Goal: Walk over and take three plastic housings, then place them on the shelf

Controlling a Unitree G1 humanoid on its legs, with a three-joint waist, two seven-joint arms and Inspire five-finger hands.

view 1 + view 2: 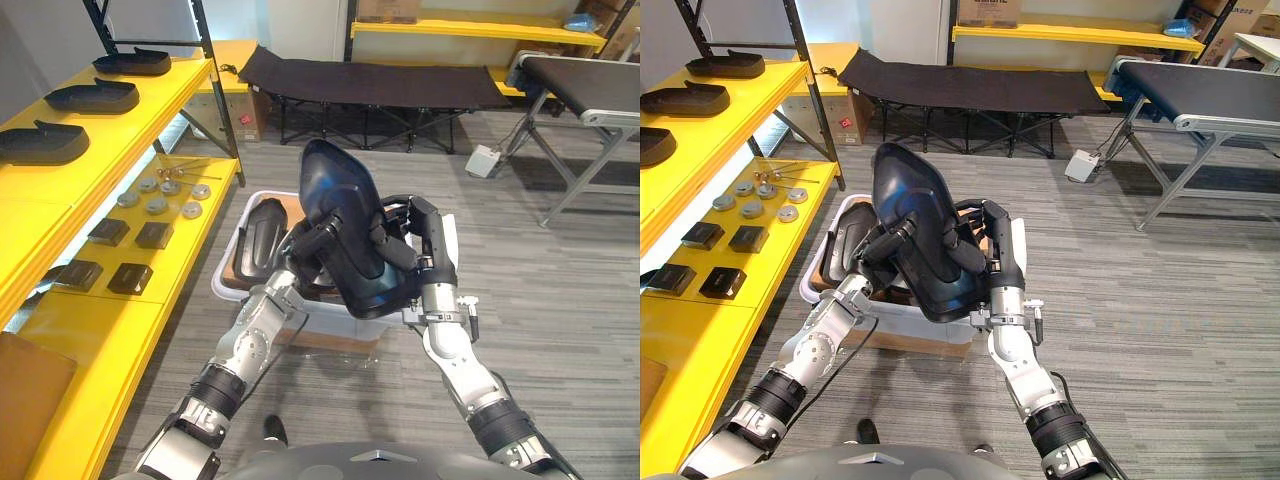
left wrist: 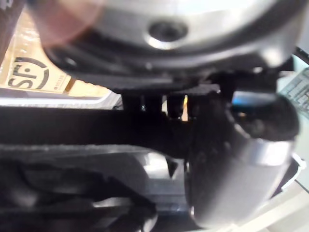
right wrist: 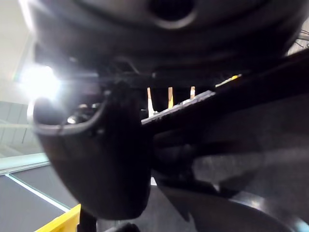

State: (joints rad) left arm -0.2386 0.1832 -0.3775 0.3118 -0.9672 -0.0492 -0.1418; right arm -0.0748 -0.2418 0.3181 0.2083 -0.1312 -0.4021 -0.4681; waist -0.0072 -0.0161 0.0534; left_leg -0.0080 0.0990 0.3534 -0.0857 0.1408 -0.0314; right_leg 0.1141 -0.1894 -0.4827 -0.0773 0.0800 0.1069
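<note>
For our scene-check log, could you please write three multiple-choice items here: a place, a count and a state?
1. The held housing is: A above the white bin; B inside a drawer; C on a chair.
2. Housings lying on the top yellow shelf: A one; B three; C six.
3. The held housing is gripped by: A one hand; B no hand; C both hands.
Answers: 1 A, it hangs over the bin; 2 B, three lie in a row; 3 C, left hand and right hand curl round it.

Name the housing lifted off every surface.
The housing held between left hand and right hand over the white bin; three lie on the yellow shelf, two in the bin.
</note>
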